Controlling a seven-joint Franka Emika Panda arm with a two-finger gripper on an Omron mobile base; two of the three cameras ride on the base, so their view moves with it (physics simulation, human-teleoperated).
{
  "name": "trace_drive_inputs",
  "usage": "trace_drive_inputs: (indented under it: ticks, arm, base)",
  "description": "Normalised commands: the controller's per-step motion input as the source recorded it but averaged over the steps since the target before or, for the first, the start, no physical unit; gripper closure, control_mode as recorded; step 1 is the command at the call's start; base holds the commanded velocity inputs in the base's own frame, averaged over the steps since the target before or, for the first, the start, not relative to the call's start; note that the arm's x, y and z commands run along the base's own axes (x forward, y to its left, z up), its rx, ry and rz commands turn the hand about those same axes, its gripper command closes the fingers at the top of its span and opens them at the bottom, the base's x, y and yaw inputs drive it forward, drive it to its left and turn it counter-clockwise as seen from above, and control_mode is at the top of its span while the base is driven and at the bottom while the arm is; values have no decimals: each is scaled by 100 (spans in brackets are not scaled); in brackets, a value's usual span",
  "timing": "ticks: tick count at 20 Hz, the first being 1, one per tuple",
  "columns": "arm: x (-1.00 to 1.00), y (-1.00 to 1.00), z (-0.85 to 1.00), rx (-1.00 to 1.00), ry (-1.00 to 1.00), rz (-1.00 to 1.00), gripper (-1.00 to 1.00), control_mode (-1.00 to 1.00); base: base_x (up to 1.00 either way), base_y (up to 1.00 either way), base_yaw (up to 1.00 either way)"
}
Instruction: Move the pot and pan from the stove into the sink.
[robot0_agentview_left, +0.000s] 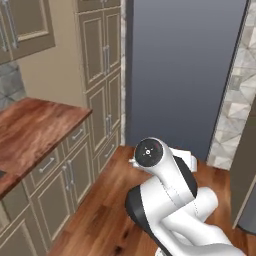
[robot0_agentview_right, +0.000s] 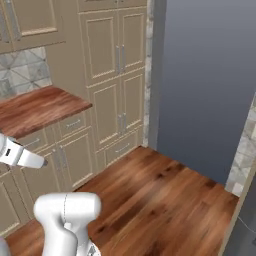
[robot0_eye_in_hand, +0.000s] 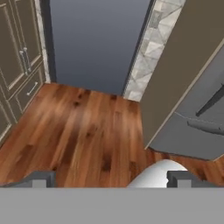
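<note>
Facing a wooden countertop (robot0_agentview_left: 35, 125), beige cabinets (robot0_agentview_right: 117, 75) and plank floor (robot0_eye_in_hand: 87, 131), the robot seems in the approach step. The gripper (robot0_eye_in_hand: 109, 179) hangs empty, fingers spread wide. Pot, pan, stove and sink lie somewhere off-camera, so the base must drive to find them.

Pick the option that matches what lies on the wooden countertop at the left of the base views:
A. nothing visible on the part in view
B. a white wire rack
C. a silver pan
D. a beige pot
A: the brown wooden countertop shows bare wood grain in both base views, above the beige cabinets; its near end runs out of frame.
</note>
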Motion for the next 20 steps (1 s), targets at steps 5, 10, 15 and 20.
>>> trace_drive_inputs:
  ticks: [5,10,15,20]
  arm:
    - [0,0,0,0,0,0,-100,100]
    - [0,0,0,0,0,0,-100,100]
    - [0,0,0,0,0,0,-100,100]
    - [0,0,0,0,0,0,-100,100]
  base:
    - [0,-8,-46]
    - [-10,-2,-44]
    - [-6,-10,-43]
    - [-2,-9,-43]
